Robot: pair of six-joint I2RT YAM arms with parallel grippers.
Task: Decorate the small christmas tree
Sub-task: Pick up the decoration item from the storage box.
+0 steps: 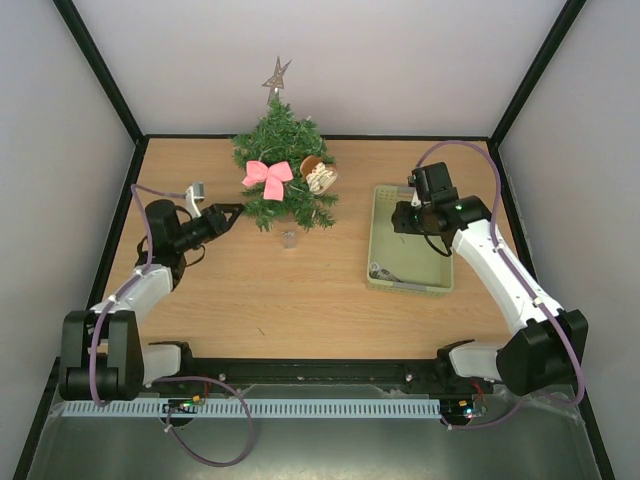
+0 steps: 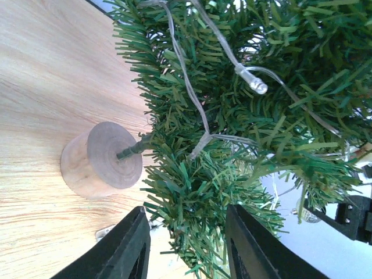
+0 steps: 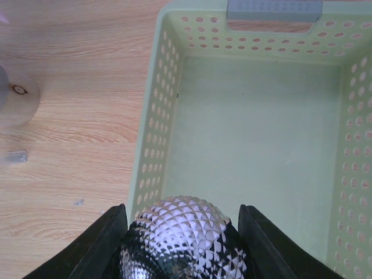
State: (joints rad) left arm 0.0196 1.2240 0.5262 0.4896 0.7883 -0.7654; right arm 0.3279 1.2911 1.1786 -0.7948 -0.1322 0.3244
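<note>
Two arms at work. L gripper (image 1: 232,213) is at the lower-left branches of the small christmas tree (image 1: 285,170), which stands upright at back-centre of the table (image 1: 300,300) on a round wooden base (image 2: 102,160). In the wrist view the L fingers (image 2: 125,250) sit either side of a needle tuft w/ a gap between them. Can't tell if they pinch it or just straddle it. A clear light string (image 2: 192,99) w/ a small bulb runs thru the branches. The tree carries a pink bow (image 1: 267,176) at front, a brown-and-cream ornament (image 1: 318,175) just beside the bow, and a star (image 1: 277,73) on top. R gripper (image 1: 412,215) hangs above the pale green basket (image 1: 385,275), near its tree-side wall, jaws clamped on a silver faceted bauble (image 3: 183,232). Basket sits right of the tree, well apart from it. There's a small item in the basket's near-left corner, too small to ID.
</note>
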